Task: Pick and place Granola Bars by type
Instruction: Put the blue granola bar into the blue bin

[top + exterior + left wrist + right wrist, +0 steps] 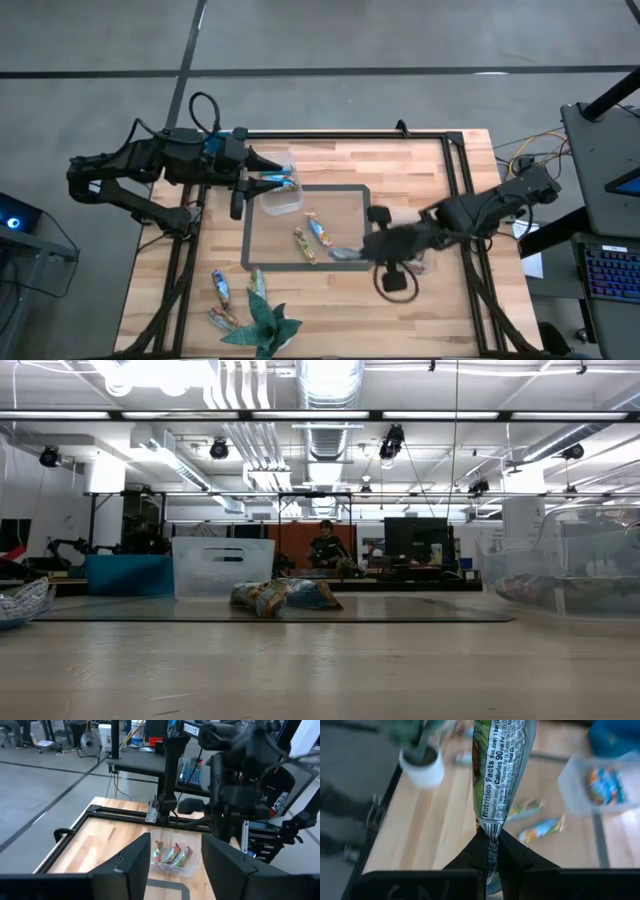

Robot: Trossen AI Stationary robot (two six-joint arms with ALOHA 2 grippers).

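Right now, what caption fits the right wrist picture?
Right gripper shut on a green granola bar, lifted above the wooden table.

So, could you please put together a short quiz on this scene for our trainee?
1. True or false: the right gripper is shut on a granola bar.
2. Inside the taped rectangle, how many loose bars lie left of the right gripper: A) none, B) two, C) five?
3. Fill in: the left gripper hovers over the clear ____.

Key: 1 true; 2 B, the brown one and the blue one; 3 tub.
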